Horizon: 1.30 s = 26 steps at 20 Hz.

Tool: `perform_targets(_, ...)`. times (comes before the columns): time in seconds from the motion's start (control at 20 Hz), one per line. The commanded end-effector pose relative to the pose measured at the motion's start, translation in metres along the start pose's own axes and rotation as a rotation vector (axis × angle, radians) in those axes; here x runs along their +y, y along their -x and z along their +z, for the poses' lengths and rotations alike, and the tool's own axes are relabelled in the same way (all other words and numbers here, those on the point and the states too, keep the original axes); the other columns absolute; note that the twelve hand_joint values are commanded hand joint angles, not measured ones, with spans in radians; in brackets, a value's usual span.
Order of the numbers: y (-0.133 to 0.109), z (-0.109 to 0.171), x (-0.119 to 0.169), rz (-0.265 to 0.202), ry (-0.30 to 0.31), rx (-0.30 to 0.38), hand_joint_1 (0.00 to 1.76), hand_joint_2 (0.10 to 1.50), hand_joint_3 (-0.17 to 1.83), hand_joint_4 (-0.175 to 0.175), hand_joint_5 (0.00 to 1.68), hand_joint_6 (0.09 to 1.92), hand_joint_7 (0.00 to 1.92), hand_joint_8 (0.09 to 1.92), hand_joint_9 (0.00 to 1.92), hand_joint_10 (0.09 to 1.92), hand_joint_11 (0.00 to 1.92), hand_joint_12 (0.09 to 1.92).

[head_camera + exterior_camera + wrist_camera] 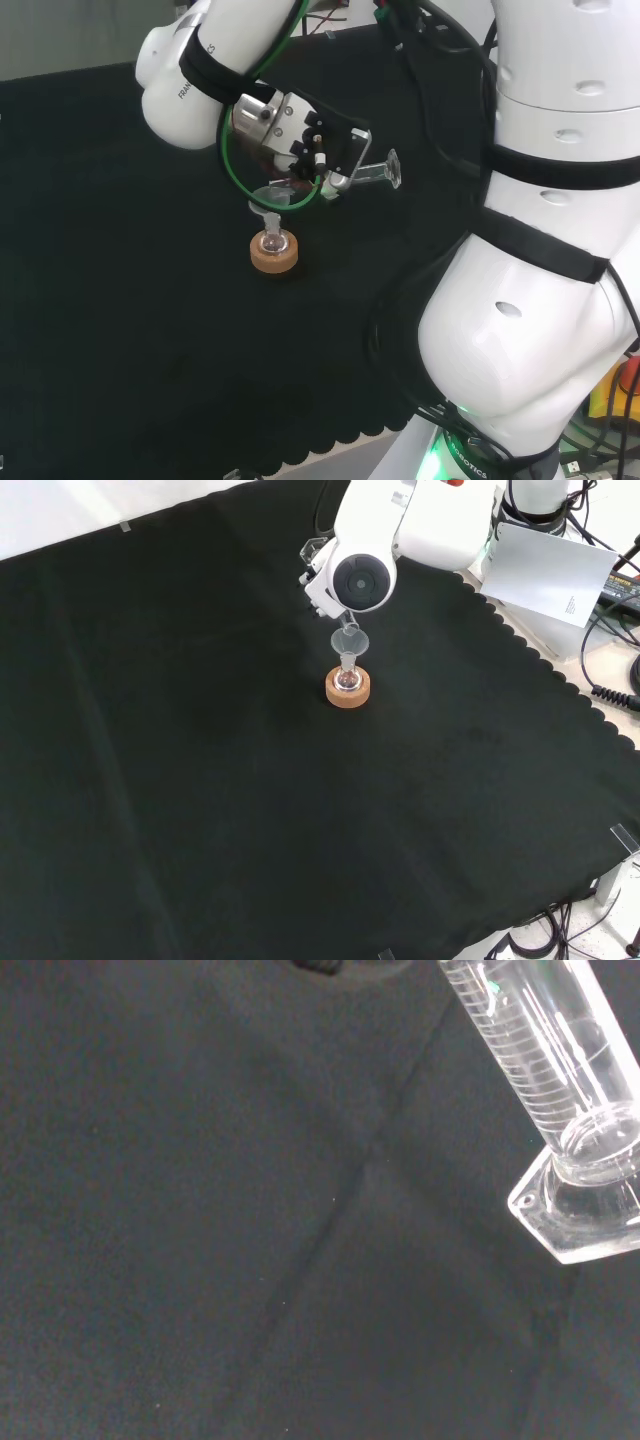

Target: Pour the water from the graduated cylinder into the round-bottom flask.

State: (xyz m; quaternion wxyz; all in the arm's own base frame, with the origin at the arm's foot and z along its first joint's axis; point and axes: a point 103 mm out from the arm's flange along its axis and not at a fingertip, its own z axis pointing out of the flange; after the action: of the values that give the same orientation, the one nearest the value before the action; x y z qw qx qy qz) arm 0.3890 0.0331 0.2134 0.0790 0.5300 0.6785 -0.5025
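The hand point(318, 140) hangs over the middle of the black cloth, its fingers curled round a clear graduated cylinder point(372, 174). That cylinder is tipped almost level, with its foot pointing right in the head view. Up close in the wrist view, the cylinder point(540, 1050) shows its printed scale and clear foot; I cannot tell whether water is inside. Just below the hand a small round-bottom flask point(273, 243) sits on a cork ring point(273, 260), with a clear funnel point(272, 197) in its neck. From the front, the funnel point(350, 640) stands upright above the flask point(346, 679) and the cork ring point(348, 693).
The arm's big white links point(540, 250) take up the right of the head view. A link with a round grey cap point(360, 580) stands just above the funnel in the front view. The cloth's scalloped edge point(540, 650) runs along the right there, with a white sheet point(555, 570) and cables beyond.
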Motion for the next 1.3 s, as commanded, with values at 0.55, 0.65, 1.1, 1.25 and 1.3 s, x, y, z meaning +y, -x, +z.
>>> perform_targets(0.55,0.0032,-0.0012,-0.0015,0.022,-0.014,-0.051,1.27,1.10,0.00,-0.175,0.98,0.98,1.03,0.96,1.43,0.09,1.06,0.86)
perform_targets(0.65,-0.0001,-0.0057,-0.0036,0.028,-0.016,-0.057,1.27,1.10,0.00,-0.175,0.98,0.98,1.03,0.96,1.43,0.09,1.06,0.86)
perform_targets(1.1,-0.0015,-0.0079,-0.0058,0.035,-0.016,-0.049,1.27,1.10,0.00,-0.175,0.98,0.98,1.03,0.97,1.43,0.09,1.06,0.86)
perform_targets(1.25,-0.0002,-0.0056,-0.0052,0.033,-0.013,-0.043,1.27,1.10,0.00,-0.175,0.98,0.98,1.03,0.97,1.43,0.09,1.06,0.86)
perform_targets(1.3,0.0005,-0.0044,-0.0055,0.033,-0.011,-0.041,1.27,1.10,0.00,-0.175,0.98,0.98,1.03,0.97,1.43,0.09,1.06,0.86)
